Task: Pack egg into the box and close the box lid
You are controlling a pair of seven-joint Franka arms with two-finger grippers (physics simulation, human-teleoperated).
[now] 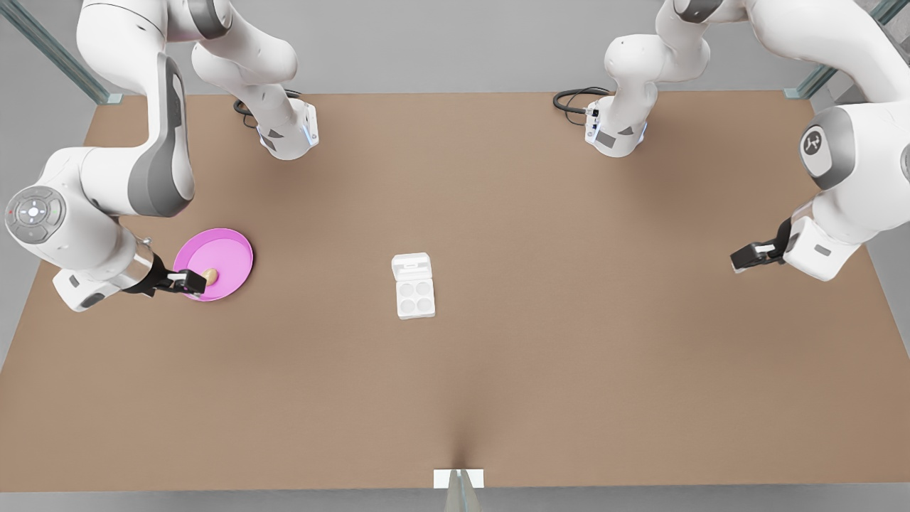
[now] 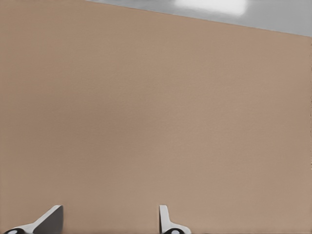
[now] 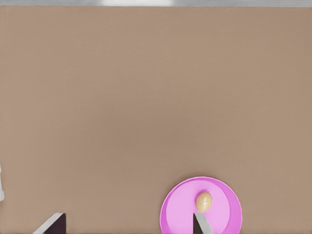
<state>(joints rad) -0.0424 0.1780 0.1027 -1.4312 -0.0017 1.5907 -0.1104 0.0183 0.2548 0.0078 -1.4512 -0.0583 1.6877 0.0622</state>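
- While the egg [image 1: 210,274] sits on the pink plate [image 1: 231,249] at the front view's left, nothing grips it; in the right wrist view the same egg [image 3: 204,201] lies near the middle of the plate [image 3: 226,214].
- Right gripper [image 1: 197,281] is over the plate's near rim, just beside the egg, fingers spread apart; in its own wrist view the gripper [image 3: 127,225] shows two separated fingertips [image 3: 201,225], one of them in front of the plate just below the egg.
- Box [image 1: 414,297] rests at the centre of the tabletop [image 1: 569,370], well apart from the plate, all four round cups showing.
- Box lid [image 1: 411,267] is swung open and lying flat behind the tray, its small raised tab visible.
- Left gripper [image 1: 739,260] waits over at the front view's right, far from the box, above bare tabletop; its wrist view shows the gripper [image 2: 109,223] with its fingertips [image 2: 165,222] parted and nothing between them.
- Both arms reach in from bases at the far edge of the tabletop.
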